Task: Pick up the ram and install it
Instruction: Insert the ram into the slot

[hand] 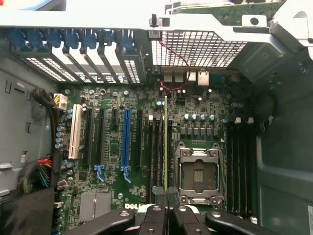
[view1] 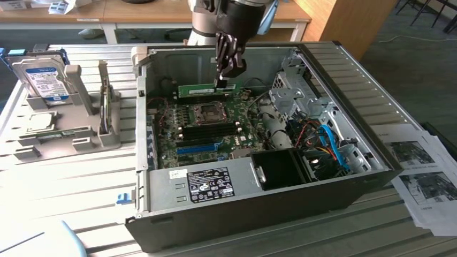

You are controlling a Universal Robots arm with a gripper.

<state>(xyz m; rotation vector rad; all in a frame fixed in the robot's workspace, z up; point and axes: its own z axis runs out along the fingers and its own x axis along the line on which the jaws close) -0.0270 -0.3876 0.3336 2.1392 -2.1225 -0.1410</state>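
Note:
The ram (view1: 203, 90), a thin green circuit-board stick, hangs level inside the open computer case (view1: 243, 184), just above the back part of the motherboard (view1: 187, 140). My gripper (view1: 222, 81) comes down from above and is shut on the stick's upper edge near one end. In the wrist view the ram (hand: 166, 142) appears edge-on as a thin green line between my black fingers (hand: 155, 216). It runs over the dark memory slots (hand: 155, 147) beside the CPU socket (hand: 198, 174), and I cannot tell whether it touches a slot.
A blue slot strip (view1: 196, 148) lies on the board toward the front. A silver hard drive (view1: 44, 77) stands in a grey holder (view1: 64, 140) on the exterior view's left. Cables (view1: 330, 144) and a drive cage (view1: 296, 91) crowd the case's right side. Printed sheets (view1: 421, 171) lie beside it.

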